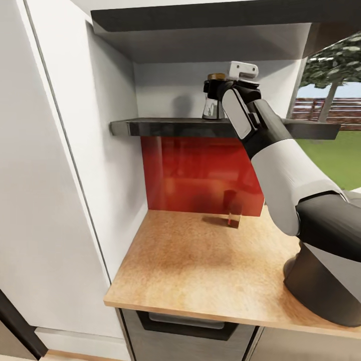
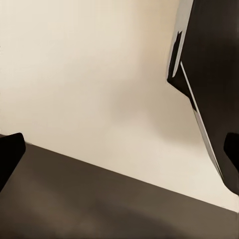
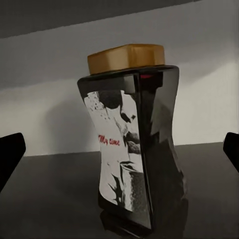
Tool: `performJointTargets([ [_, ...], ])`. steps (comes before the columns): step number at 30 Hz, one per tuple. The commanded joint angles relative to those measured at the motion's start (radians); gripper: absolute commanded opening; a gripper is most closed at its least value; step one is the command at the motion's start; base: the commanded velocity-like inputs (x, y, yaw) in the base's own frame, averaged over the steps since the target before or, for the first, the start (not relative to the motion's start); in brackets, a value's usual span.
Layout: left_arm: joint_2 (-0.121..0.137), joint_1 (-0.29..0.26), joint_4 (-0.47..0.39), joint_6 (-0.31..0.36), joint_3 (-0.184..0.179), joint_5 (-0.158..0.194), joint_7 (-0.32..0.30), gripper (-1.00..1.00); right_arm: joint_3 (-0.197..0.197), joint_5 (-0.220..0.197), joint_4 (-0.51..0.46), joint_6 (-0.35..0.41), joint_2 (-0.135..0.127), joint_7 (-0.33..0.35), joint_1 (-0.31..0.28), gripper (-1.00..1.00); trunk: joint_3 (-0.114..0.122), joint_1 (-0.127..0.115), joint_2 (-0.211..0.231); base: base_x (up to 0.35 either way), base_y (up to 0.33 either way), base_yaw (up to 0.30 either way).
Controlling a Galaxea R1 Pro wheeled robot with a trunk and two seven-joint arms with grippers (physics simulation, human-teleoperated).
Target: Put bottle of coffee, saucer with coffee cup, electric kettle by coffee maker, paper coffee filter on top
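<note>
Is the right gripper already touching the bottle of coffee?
Apart. In the right wrist view both fingertips sit at the frame edges, with open space between them and the bottle of coffee.

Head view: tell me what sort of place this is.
Most likely a home kitchen. A wood-grain countertop sits over cabinet fronts with a red backsplash behind it, and a black wall shelf holds a bottle of coffee that the right gripper reaches for. A garden shows through the window.
</note>
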Motion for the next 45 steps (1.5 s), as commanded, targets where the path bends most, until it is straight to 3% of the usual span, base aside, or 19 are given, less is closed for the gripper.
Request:
performJointTargets([
  [1, 0.000, -0.001, 0.000, -0.001, 0.000, 0.009, 0.000, 1.00, 0.005, -0.008, -0.001, 0.002, -0.001, -0.009, -0.001, 1.00, -0.002, 0.001, -0.002, 0.257, 0.000, 0.000],
  [13, -0.001, -0.001, 0.000, -0.001, 0.000, 0.009, 0.000, 1.00, 0.005, -0.008, 0.085, -0.007, 0.001, -0.009, 0.000, 1.00, -0.002, 0.001, -0.002, 0.057, 0.000, 0.000],
  [21, -0.002, 0.000, 0.001, 0.000, 0.000, -0.022, 0.001, 1.00, 0.005, -0.010, 0.088, -0.007, 0.001, -0.009, 0.000, 1.00, -0.002, 0.001, -0.002, 0.087, 0.000, 0.000],
  [45, 0.001, 0.001, 0.002, 0.000, 0.002, -0.023, 0.003, 1.00, 0.003, -0.008, 0.088, -0.007, -0.001, -0.009, 0.000, 1.00, -0.002, 0.001, -0.002, 0.070, 0.025, 0.000],
])
